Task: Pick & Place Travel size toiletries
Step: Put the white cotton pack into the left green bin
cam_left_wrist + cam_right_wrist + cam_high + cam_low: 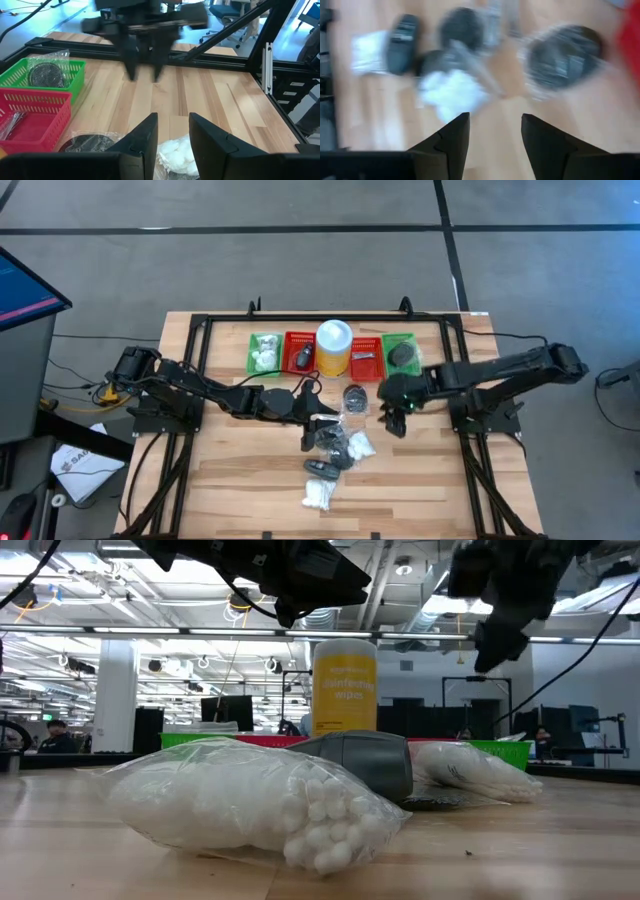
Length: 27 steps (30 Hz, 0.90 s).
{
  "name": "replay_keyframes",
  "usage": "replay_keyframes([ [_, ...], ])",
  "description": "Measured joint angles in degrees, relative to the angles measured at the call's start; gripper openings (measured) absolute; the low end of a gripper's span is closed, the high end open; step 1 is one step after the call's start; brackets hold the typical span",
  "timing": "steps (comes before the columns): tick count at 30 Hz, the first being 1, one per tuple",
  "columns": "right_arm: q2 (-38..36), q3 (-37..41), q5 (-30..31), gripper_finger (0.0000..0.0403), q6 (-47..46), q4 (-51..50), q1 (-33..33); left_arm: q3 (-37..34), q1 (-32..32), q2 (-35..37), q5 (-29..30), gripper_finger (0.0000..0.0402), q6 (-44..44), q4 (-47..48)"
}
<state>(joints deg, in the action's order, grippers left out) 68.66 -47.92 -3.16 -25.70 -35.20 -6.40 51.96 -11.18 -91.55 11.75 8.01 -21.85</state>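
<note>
Two grippers are up over the table, operator, neither carrying anything you can see. Your right gripper (397,417) hangs just past the green basket (400,352) on the right, fingers spread apart with nothing between them; its wrist view is smeared but shows the gap empty above a wrapped dark disc (565,55) and a white fluffy bundle (451,92). Your left gripper (318,405) sits mid-table, in front of the yellow canister (334,347), right at the left edge of the loose pile; its fingers (145,137) stand a narrow gap apart, empty, facing the same white bundle. The travel size toiletries are split: some already in the row of baskets at the back, white puffs in the left green basket (264,352), a dark piece in the red basket (299,353), a disc in the right green one. The rest lie loose on the wood between the arms and toward the front: wrapped disc (355,398), dark pieces (330,440), white bundle at the front (319,494). The low view shows a bag of white balls (250,802) against a grey piece (365,762).
</note>
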Motion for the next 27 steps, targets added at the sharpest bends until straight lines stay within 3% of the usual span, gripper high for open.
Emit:
replay_keyframes([
  [4, 0.0, 0.0, 0.49, 0.0165, -1.25, 5.28, -6.29, 0.0, 0.0, 0.0, 0.0, 0.0103, 1.08, 0.0],
  [11, 0.32, 0.0, 8.18, 0.0152, -1.35, 9.81, -14.3, 0.0, -0.12, 0.0, -0.02, 0.0103, 1.32, 0.01],
  [18, 9.37, -0.11, 9.26, 0.0149, 0.86, 15.35, -18.51, 0.0, -0.38, 0.0, -0.01, 0.0103, 1.7, 0.07],
  [27, 20.91, -2.32, 9.25, 0.016, 3.26, 18.5, -19.02, 0.0, -1.31, 0.0, -0.06, 0.0103, 1.7, 0.37],
])
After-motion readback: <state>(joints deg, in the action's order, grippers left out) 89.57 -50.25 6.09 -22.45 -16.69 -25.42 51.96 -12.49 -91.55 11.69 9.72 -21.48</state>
